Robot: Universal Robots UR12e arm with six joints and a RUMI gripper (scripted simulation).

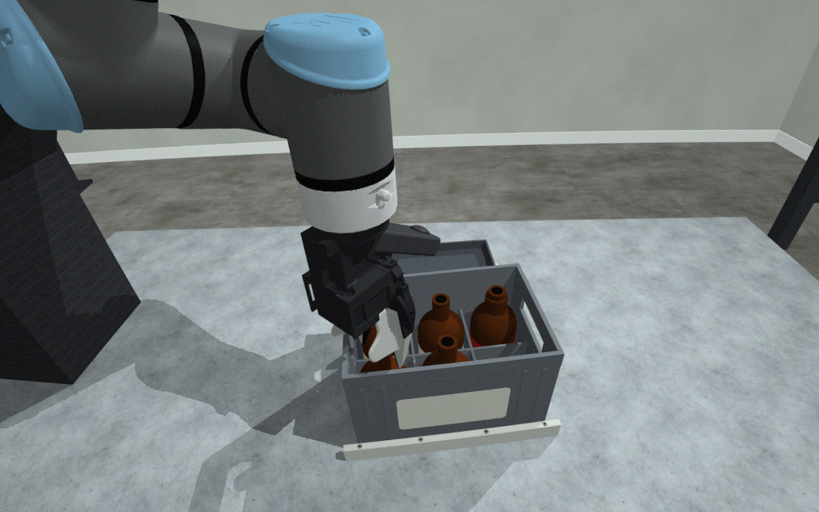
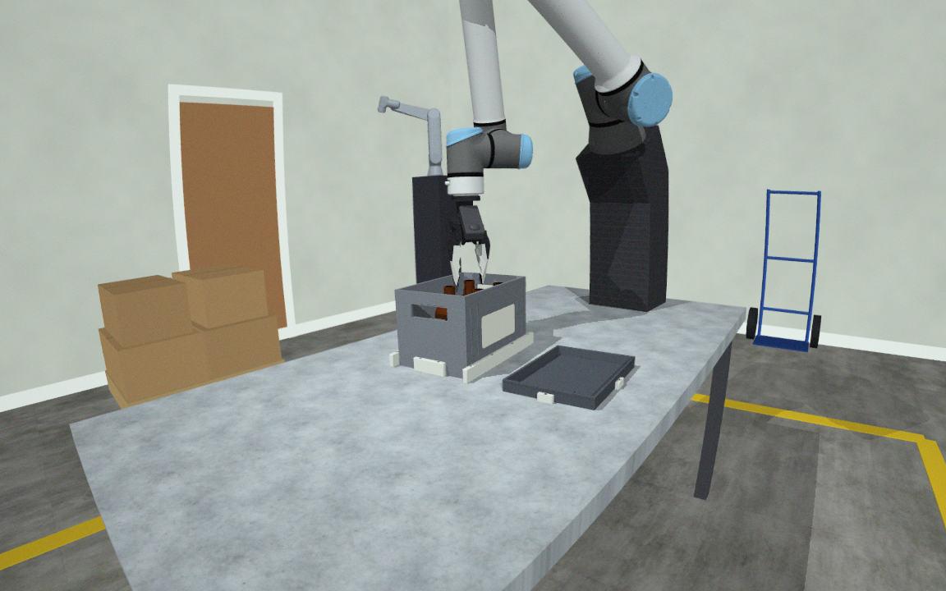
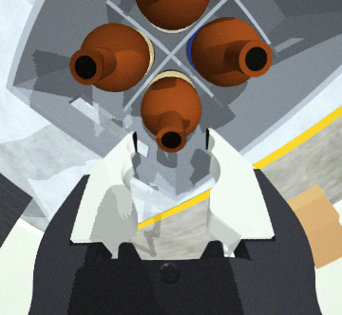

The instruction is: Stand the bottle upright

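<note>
Claw (image 1: 393, 359) (image 2: 470, 281) (image 3: 171, 131): open, gripping nothing
Crate (image 1: 451, 397) (image 2: 432, 345) (image 3: 304, 49): below claw, holding bottles
Nearest bottle (image 3: 171, 106): neck between its fingertips
Cartons (image 2: 190, 323) (image 3: 315, 225): well apart from claw

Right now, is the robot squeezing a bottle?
No, in the wrist view the gripper has gaps on both sides of the nearest bottle's neck.

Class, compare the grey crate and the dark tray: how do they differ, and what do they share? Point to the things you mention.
The crate (image 1: 451, 395) (image 2: 432, 337) has tall walls; the tray (image 1: 463, 244) (image 2: 568, 371) has only a low rim.
The crate is divided into compartments, while the tray shows one undivided floor.
The crate holds brown bottles (image 1: 440, 328) (image 3: 172, 108); the tray carries none in the exterior view.
Both are open-topped, have straight sides and stand on the table (image 1: 654, 350) (image 2: 314, 455).
</note>
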